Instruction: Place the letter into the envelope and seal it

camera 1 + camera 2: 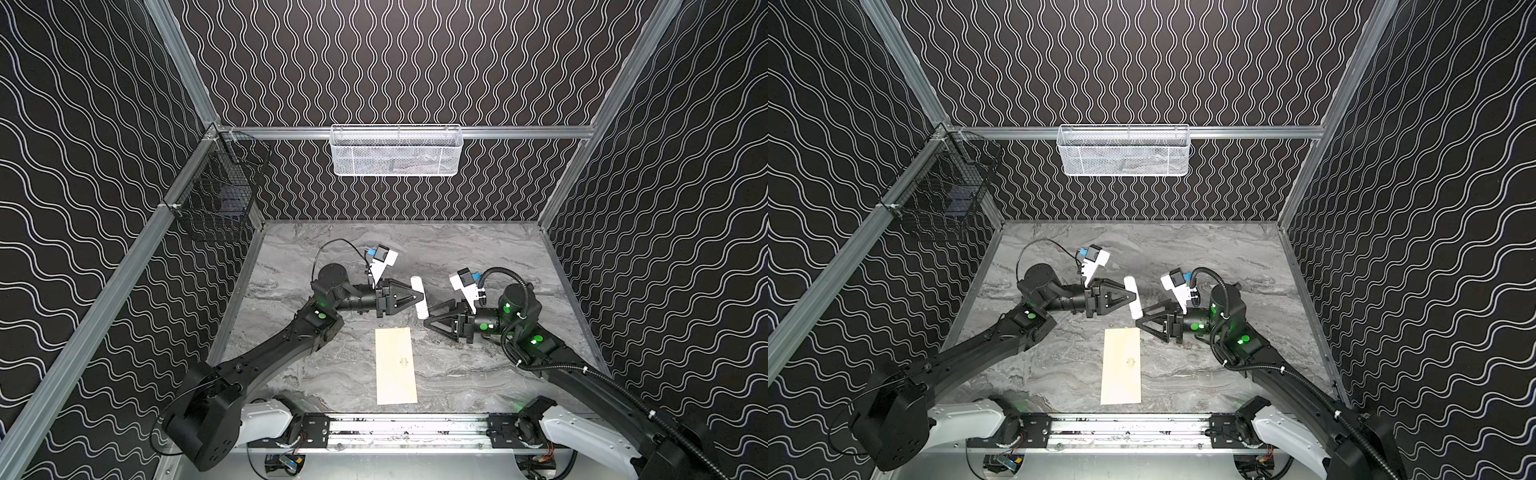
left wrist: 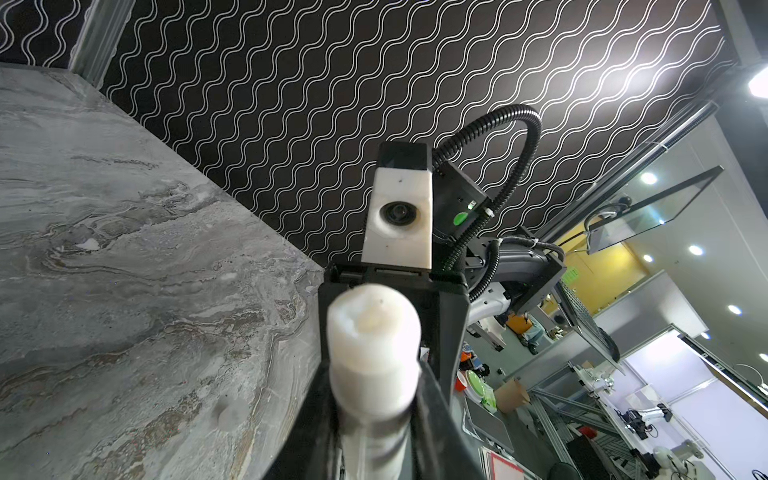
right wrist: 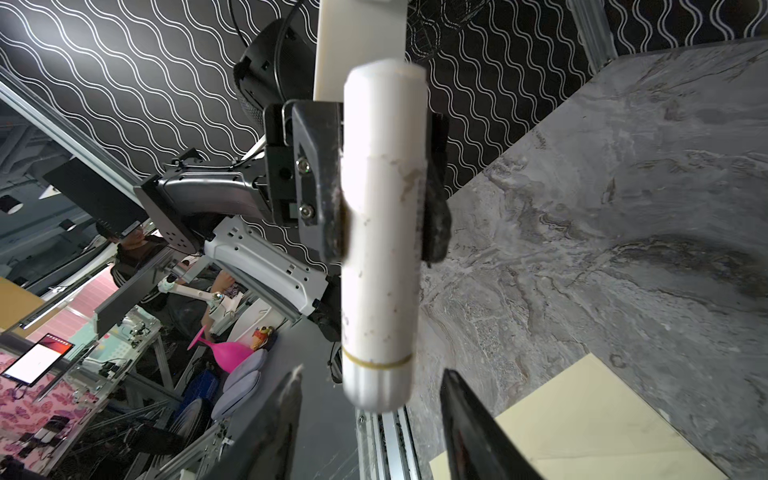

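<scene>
Right wrist view: the right pincer [image 3: 374, 374] stands with its jaws well apart, one dark finger on each side of the near end of a white cylindrical stick [image 3: 380, 232]. Neither finger touches the stick. A thin yellow ring circles the stick close to that end. Further along it, the left pincer [image 3: 384, 178] is clamped across the stick's middle and holds it clear of the grey marble-pattern tabletop [image 3: 623, 187].

In both top views the two pincers meet near the middle of the tabletop [image 1: 478, 257], the left pincer [image 1: 422, 296] reaching in from the left with the stick [image 1: 417, 284] held crosswise at its tips. The right pincer [image 1: 428, 318] points at the stick's nearer end.

The long pale cream paper envelope [image 1: 396, 365] lies flat on the tabletop in front of both pincers, apart from them. Its long side runs away from the camera, and a small dark emblem faces up.
</scene>
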